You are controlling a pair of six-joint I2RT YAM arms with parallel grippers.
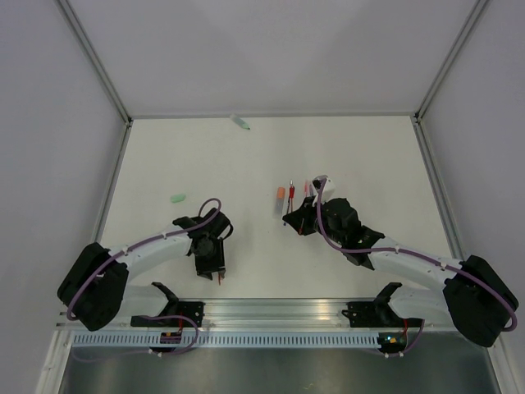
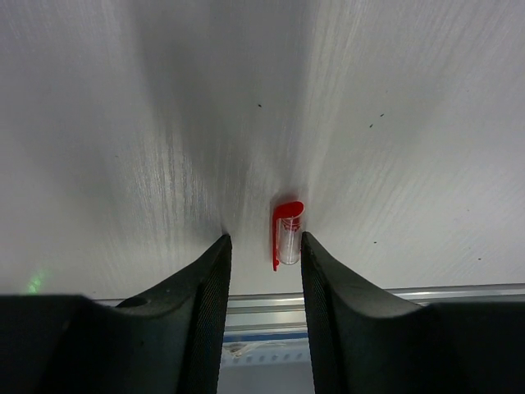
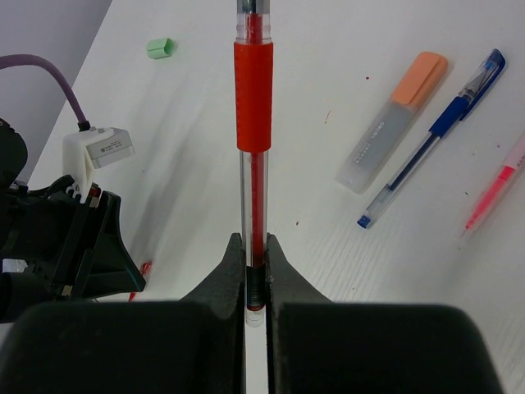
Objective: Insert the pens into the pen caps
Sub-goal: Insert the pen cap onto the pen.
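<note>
Right end effector clamps red pen, clearest in wrist view.

The left arm reaches from the lower left of the frame toward the middle. Its wrist is bent so the left gripper points down at the table, its 2 fingers parted. The right arm stretches from the lower right up to the centre, and the right gripper is pinched tight on a red pen.

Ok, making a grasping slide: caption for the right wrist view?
Right gripper shut on the back end of a red pen; blue pen, orange-capped highlighter and mint cap lie beyond.
</note>
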